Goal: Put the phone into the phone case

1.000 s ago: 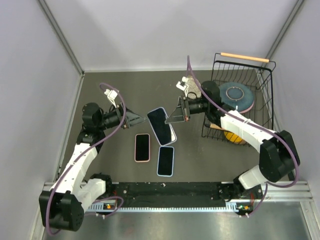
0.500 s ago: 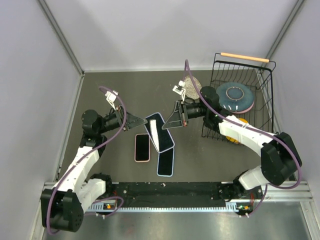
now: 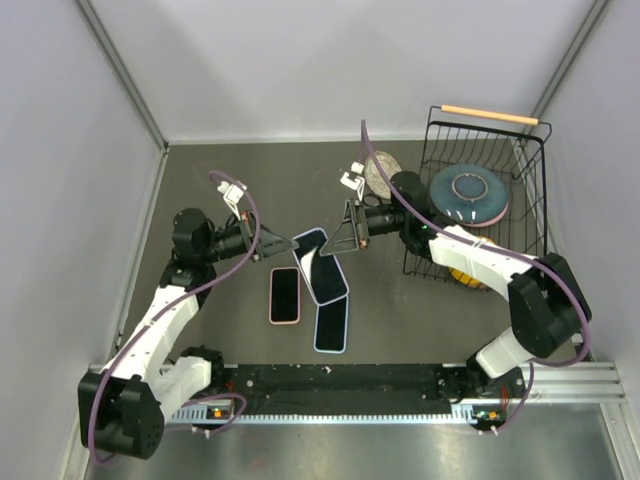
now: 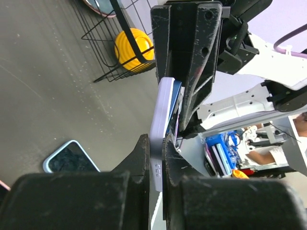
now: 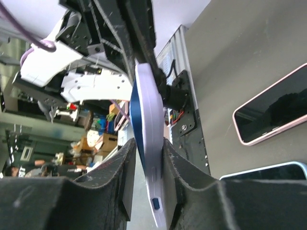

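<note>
A dark blue phone (image 5: 135, 112) sits against a lilac phone case (image 3: 318, 265), and the pair hangs above the table between both arms. My left gripper (image 3: 283, 246) is shut on the case's left edge. In the left wrist view both fingers press the lilac case (image 4: 160, 110) at my left gripper (image 4: 156, 153). My right gripper (image 3: 343, 240) stands round the far end. In the right wrist view one pad touches the case (image 5: 151, 124), and a small gap shows between the other pad and the phone at my right gripper (image 5: 146, 153).
A pink-cased phone (image 3: 285, 295) and a light-blue-cased phone (image 3: 332, 322) lie flat under the held pair. A wire basket (image 3: 530, 150) at the right holds a blue plate (image 3: 467, 190) and a yellow thing (image 3: 470, 272). A round grey disc (image 3: 380, 172) lies beside it.
My left gripper has moved in and closed on the case's edge. The right jaws have loosened a little. The held phone and case shifted slightly left and down.
</note>
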### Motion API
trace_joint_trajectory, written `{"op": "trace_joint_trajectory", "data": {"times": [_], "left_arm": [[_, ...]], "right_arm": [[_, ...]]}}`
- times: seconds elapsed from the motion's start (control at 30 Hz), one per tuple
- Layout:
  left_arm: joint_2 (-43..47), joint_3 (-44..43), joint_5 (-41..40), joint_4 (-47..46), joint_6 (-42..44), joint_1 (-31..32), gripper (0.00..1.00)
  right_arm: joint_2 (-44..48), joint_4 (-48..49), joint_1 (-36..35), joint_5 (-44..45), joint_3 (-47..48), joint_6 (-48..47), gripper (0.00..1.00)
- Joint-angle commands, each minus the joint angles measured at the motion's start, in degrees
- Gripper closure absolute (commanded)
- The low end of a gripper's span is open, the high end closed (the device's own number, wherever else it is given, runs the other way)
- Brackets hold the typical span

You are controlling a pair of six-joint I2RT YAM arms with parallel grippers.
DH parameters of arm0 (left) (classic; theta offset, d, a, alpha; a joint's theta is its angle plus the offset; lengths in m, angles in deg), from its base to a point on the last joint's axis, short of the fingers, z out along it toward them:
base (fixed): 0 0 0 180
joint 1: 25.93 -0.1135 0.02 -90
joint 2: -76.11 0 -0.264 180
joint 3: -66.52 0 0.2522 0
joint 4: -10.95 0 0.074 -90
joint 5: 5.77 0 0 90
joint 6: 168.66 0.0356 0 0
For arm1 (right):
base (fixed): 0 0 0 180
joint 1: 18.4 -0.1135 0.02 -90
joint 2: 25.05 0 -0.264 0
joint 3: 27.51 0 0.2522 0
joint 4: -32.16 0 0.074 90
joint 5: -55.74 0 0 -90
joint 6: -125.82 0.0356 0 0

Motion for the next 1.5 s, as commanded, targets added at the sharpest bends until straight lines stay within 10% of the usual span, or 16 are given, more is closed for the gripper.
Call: {"op": "trace_joint_trajectory", "data": {"times": [0.0, 0.07, 0.2, 0.47, 0.83, 1.0, 1.17, 1.47], "left_arm": [[-1.0, -2.7, -1.7, 10.4, 9.2, 0.6, 1.00], [-0.8, -3.4, -2.1, 12.0, 10.4, 0.6, 0.96], [1.2, -1.6, -2.6, 9.6, 7.2, 0.6, 0.43], [-0.2, 7.2, 0.5, -17.1, -10.2, 1.1, 0.33], [-5.4, 7.9, -0.2, -25.4, -15.1, 3.8, 0.56], [-5.9, 7.7, 0.8, -26.3, -14.6, 4.4, 1.00], [-5.1, 7.0, 3.8, -24.2, -12.8, 4.4, 1.00], [-3.7, 5.1, 6.3, -15.7, -6.3, 4.4, 1.00]], "right_arm": [[-0.6, 2.2, -0.8, 3.8, 7.0, -1.0, 0.88], [-0.6, 4.4, -0.7, 4.7, 7.0, 0.6, 0.99], [0.2, 10.4, -0.7, 6.0, 6.0, 5.2, 1.00], [0.5, 16.5, -0.8, 10.4, 4.5, 10.7, 1.00], [1.3, 13.6, -0.7, 12.4, 1.6, 7.7, 0.93], [2.3, 6.5, -0.8, 12.3, 3.1, 2.9, 0.72], [4.3, -1.0, -0.7, 12.9, 6.4, -3.7, 0.45], [2.3, -2.5, -0.2, 11.3, 10.3, -4.2, 0.44]]}}
